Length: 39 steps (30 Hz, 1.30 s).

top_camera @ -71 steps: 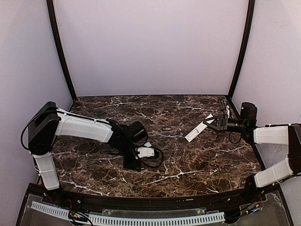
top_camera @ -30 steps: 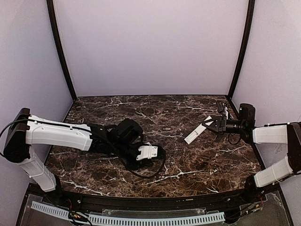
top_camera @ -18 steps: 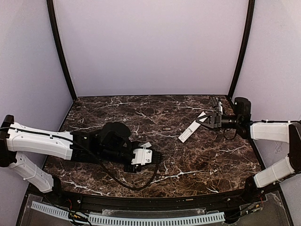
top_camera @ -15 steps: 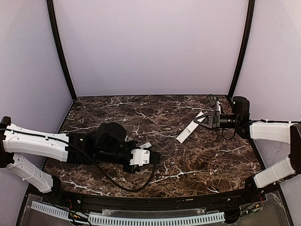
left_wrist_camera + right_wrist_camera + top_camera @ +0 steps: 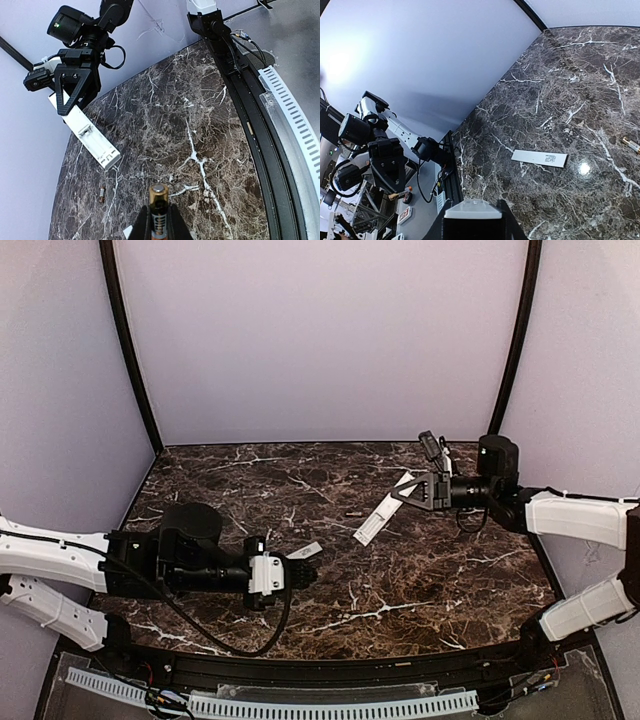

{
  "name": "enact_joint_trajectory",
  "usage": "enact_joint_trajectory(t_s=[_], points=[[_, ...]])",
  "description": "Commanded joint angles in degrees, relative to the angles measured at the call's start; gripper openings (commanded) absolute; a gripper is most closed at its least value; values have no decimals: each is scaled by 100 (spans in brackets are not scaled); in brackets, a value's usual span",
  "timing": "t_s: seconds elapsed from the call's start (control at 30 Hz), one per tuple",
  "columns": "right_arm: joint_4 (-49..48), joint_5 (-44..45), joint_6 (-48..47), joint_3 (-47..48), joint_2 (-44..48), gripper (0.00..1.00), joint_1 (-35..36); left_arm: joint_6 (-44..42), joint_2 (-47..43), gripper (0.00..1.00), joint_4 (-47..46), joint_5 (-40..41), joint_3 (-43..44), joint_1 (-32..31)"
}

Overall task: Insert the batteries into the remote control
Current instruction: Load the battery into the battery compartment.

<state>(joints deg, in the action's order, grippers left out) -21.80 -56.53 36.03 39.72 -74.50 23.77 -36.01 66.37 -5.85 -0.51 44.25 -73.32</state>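
My right gripper is shut on the upper end of the white remote control and holds it tilted above the table, right of centre. In the left wrist view the remote shows its open, empty battery bay. In the right wrist view its end sits between my fingers. My left gripper lies low over the near left table, shut on a battery that points right. A second battery lies loose on the table near the remote's lower end.
A thin flat white strip lies on the dark marble table just beyond my left gripper; it also shows in the right wrist view. Black corner posts and pale walls enclose the table.
My left arm has dropped low and drawn back to the left, carrying the battery with it. My right gripper has carried the remote left, towards the table's centre.
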Motion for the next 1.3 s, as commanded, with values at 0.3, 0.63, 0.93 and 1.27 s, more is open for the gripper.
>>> enact_joint_trajectory(t_s=[0.3, 0.63, 0.93, 1.27], points=[[21, 480, -99, 661, -279, 0, 855, 1355, -752, 0, 80, 731, -406, -25], [72, 1188, 185, 810, -651, 0, 1189, 2741, 196, 0, 1505, 921, 889, 195], [-209, 1374, 505, 746, -958, 0, 1301, 3891, 1273, 1, 2879, 99, 2208, 851], [-1151, 1206, 923, 374, -1260, 0, 1316, 4258, 2293, 1, 3804, -1296, 3203, 1378]])
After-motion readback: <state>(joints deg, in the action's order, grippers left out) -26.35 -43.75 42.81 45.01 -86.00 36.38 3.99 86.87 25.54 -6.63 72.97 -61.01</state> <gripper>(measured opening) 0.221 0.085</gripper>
